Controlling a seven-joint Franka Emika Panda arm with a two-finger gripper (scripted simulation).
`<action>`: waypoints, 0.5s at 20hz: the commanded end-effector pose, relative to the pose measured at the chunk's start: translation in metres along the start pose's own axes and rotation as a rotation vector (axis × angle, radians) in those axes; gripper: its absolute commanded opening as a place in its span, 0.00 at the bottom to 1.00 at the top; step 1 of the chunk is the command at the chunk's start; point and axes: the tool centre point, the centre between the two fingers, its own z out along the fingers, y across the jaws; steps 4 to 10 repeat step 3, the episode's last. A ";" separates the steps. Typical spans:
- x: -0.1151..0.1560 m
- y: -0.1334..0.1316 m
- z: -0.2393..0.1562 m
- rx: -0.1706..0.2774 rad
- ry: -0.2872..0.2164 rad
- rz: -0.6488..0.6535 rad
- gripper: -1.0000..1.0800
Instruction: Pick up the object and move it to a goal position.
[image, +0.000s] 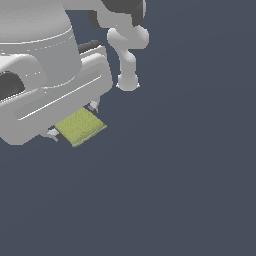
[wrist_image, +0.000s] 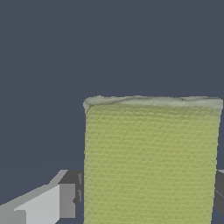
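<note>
Gripper (image: 74, 119) is seen at about ten o'clock in the exterior view, closed on a thin yellow-green block (image: 80, 125) held between its fingers (image: 93, 105). Grasping appears done; carrying to the goal remains, and no goal marker is shown.

Exterior view: we are looking down from above and close, the arm's bulk crowding the upper part on the exterior view's left.
Wrist view: we are peering along the pincer (wrist_image: 148, 199), very near.
Shared: both are showing the yellow-green block (image: 79, 125) between the fingers (wrist_image: 61, 200).
</note>
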 end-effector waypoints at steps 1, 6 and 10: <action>0.000 0.000 -0.002 -0.002 0.001 0.000 0.00; 0.000 0.001 -0.002 -0.002 0.001 0.000 0.00; 0.000 0.001 -0.002 -0.002 0.001 0.000 0.00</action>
